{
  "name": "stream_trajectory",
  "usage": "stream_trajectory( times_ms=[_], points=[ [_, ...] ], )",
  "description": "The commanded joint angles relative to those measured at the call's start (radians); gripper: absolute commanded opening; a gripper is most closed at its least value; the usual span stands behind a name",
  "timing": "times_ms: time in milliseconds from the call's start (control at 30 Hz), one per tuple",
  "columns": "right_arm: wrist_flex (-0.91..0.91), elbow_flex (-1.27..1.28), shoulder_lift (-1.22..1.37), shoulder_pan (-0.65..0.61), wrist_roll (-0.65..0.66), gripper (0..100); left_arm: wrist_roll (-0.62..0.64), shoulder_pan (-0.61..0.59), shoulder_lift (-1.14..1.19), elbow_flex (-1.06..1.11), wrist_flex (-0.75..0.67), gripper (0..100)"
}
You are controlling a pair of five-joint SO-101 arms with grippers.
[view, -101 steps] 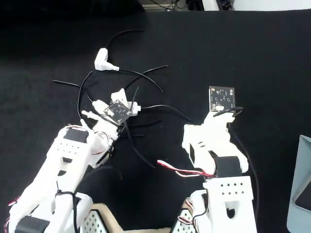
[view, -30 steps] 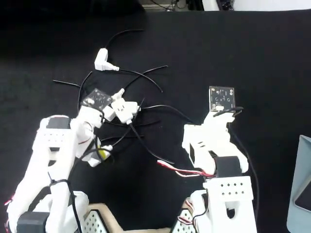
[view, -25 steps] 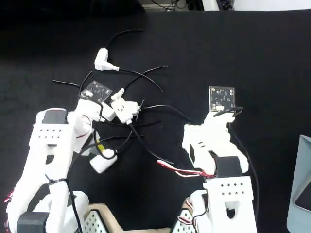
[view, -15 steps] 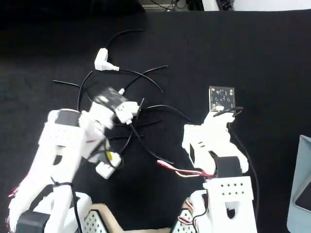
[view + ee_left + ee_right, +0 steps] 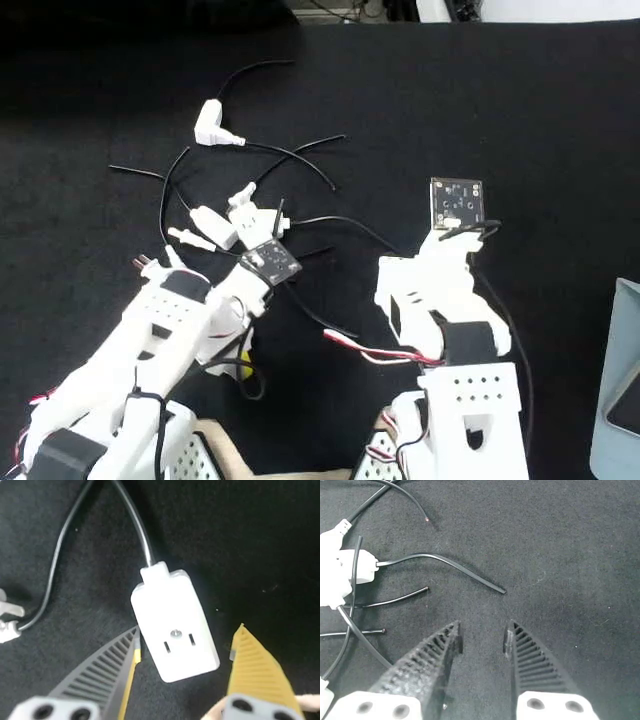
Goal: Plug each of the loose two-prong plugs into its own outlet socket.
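Smooth white plastic outlet socket [image 5: 175, 630], glossy black cord [image 5: 135, 525], matt fuzzy black cloth [image 5: 560, 540]

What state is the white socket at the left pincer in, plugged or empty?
Empty: the socket shows two bare slots, no prongs in them.

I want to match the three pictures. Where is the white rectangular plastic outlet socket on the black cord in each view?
High view: the white rectangular plastic outlet socket lies left of centre, mostly hidden under the left gripper.
Left wrist view: between the jaws of the open left gripper.
Right wrist view: probably the socket at the start of the long black cord; uncertain.
Shared landmark: that long black cord, leaving the socket.
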Motion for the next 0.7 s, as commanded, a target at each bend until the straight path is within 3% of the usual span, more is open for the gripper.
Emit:
stream_trajectory(
  times_ms=[0, 267, 467, 567, 667],
  points=[
    [-0.012, -0.007, -0.008, -0.014, -0.005, 13.8, 0.008, 0.013, -0.003, 0.018, -0.052, 23],
    [-0.012, -0.007, -0.008, -0.014, -0.005, 13.8, 0.008, -0.002, -0.015, -0.042, 0.0, 19],
    [-0.012, -0.007, -0.008, -0.014, -0.005, 13.8, -0.026, -0.156, -0.015, -0.162, 0.011, 12],
    [-0.012, -0.007, -0.008, -0.014, -0.005, 13.8, -0.066, -0.202, -0.015, -0.174, 0.014, 16],
    [-0.014, -0.007, -0.008, -0.014, -0.005, 13.8, -0.064, -0.249, -0.015, -0.176, 0.014, 27]
  ],
)
